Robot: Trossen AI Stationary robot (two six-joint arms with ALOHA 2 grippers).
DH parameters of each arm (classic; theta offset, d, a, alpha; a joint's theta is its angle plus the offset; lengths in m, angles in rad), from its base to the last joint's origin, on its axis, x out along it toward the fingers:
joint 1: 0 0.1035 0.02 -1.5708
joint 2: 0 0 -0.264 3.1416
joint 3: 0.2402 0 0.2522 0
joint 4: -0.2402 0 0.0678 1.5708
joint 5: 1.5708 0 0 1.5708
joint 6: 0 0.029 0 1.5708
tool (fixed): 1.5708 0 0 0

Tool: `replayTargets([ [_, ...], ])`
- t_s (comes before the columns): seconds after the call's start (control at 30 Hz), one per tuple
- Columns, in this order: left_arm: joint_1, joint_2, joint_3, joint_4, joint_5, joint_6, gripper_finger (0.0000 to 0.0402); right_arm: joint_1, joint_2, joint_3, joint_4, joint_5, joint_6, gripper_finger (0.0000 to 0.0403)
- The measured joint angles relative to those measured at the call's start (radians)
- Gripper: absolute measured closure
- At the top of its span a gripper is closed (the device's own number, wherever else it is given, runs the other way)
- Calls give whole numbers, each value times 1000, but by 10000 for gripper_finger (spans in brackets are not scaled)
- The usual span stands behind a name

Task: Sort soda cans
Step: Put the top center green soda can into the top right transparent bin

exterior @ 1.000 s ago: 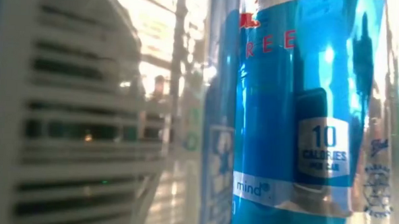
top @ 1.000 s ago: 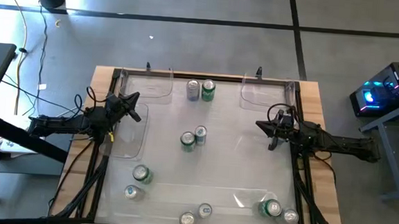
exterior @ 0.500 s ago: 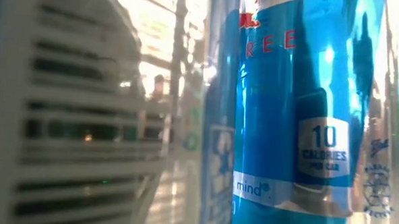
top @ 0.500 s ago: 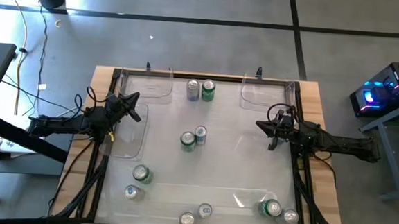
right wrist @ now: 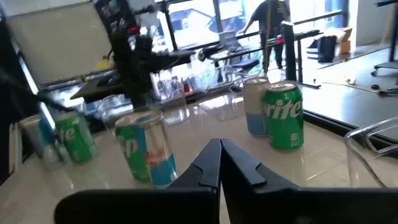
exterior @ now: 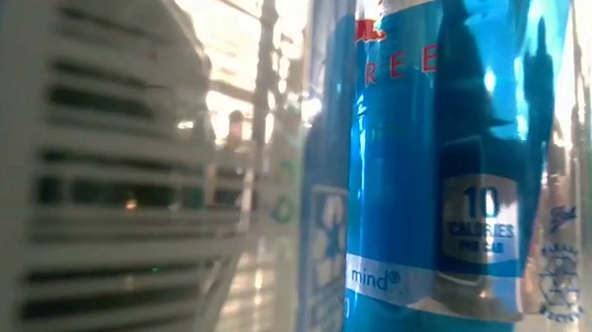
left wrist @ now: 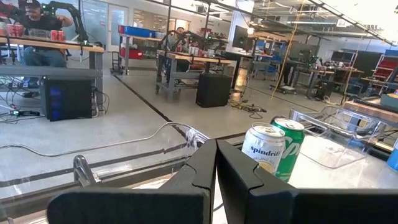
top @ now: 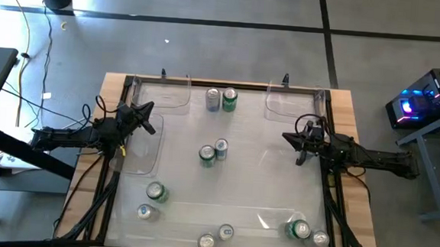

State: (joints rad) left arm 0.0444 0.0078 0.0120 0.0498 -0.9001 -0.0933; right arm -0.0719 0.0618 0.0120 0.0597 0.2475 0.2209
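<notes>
2 soda cans (top: 213, 154) mid-table, between left pincer (top: 146, 113) and right pincer (top: 294, 140), both closed.

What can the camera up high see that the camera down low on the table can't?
Only the high view shows the whole table, both arms, and pairs of cans spread around, like the middle pair. The left hand and right hand are shut and hold nothing. Only the low view shows a blue can up close, with its printed words. Both show soda cans on the table.
</notes>
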Motion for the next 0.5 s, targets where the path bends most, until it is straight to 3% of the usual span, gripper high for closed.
replayTargets([
  [0.13,0,0,0,0,0,0,392,0,0,0,147,57,294,402],
  [0.23,0,0,0,0,0,0,392,-2,4,0,307,111,351,402],
  [0.4,0,0,0,0,0,0,392,-1,4,34,630,-15,98,402],
  [0.5,0,0,0,0,0,0,392,-1,4,157,558,-23,-38,392],
])
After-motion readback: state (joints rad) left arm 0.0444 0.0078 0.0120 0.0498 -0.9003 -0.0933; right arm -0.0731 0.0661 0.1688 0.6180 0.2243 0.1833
